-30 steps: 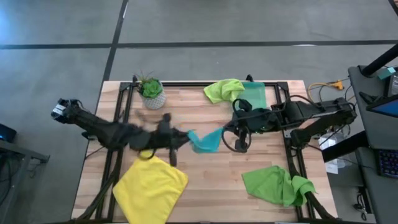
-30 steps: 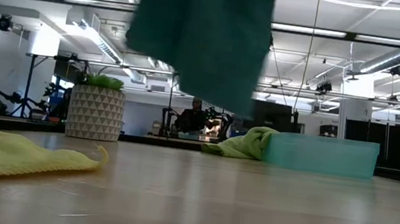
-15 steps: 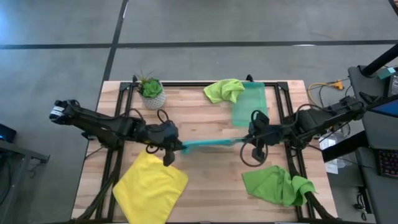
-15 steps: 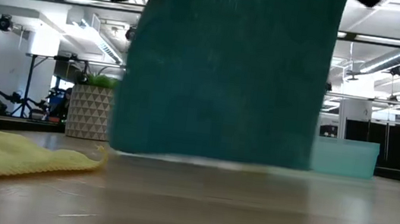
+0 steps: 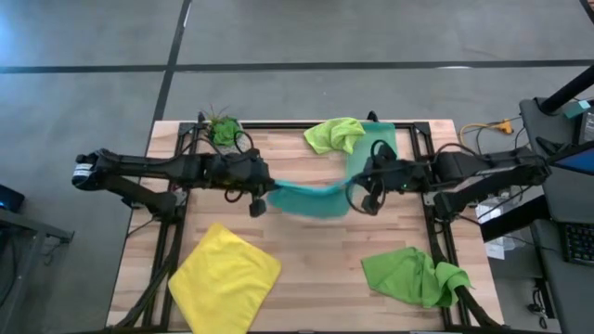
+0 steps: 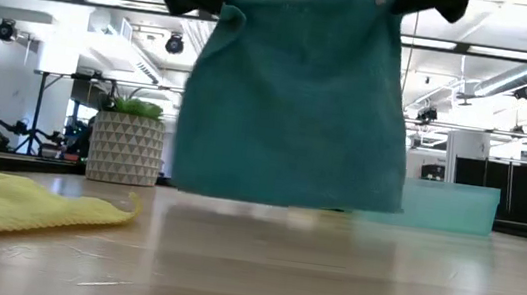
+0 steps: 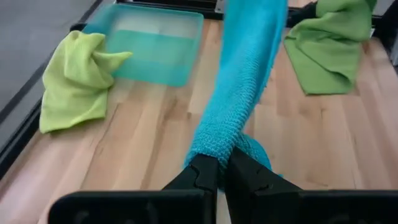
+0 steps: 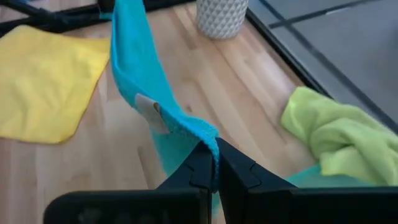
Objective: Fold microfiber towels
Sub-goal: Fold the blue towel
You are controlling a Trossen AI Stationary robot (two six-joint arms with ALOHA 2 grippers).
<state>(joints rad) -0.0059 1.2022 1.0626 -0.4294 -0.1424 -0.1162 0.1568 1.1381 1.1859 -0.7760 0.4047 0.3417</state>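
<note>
The teal towel [image 5: 306, 199] hangs spread between my two grippers over the middle of the table; in the low view it shows as a broad sheet [image 6: 294, 101]. My left gripper [image 5: 268, 191] is shut on its left top corner and my right gripper [image 5: 356, 190] on its right top corner. A yellow towel [image 5: 225, 278] lies flat at the near left. One lime green towel [image 5: 413, 276] lies crumpled at the near right. Another [image 5: 334, 134] is draped partly over the green bin [image 5: 379, 153]. My left gripper pinches one top corner of the teal towel [image 7: 214, 146] between its two fingers, coming slanting down from the table's left. The cloth runs away from the fingers toward the other gripper and hangs below. My right gripper pinches the other top corner [image 8: 208, 138] between its two fingers, close to a small white tag [image 8: 149, 109], slanting down from the table's right. The towel hangs below as a sheet; whether its lower edge [image 6: 282, 204] touches the table, I cannot tell.
A potted plant [image 5: 225, 133] stands at the far left corner, close behind my left arm. Black frame rails [image 5: 422, 148] run along the table's left, right and far edges. Bare wood shows in the middle [image 5: 316, 269] between the yellow and lime green towels.
Both grippers first drew apart, pulling the bunched teal towel out into a stretched band. They then went toward the far edge and a little down. The towel now hangs as a spread sheet, sagging slightly between its two held corners.
</note>
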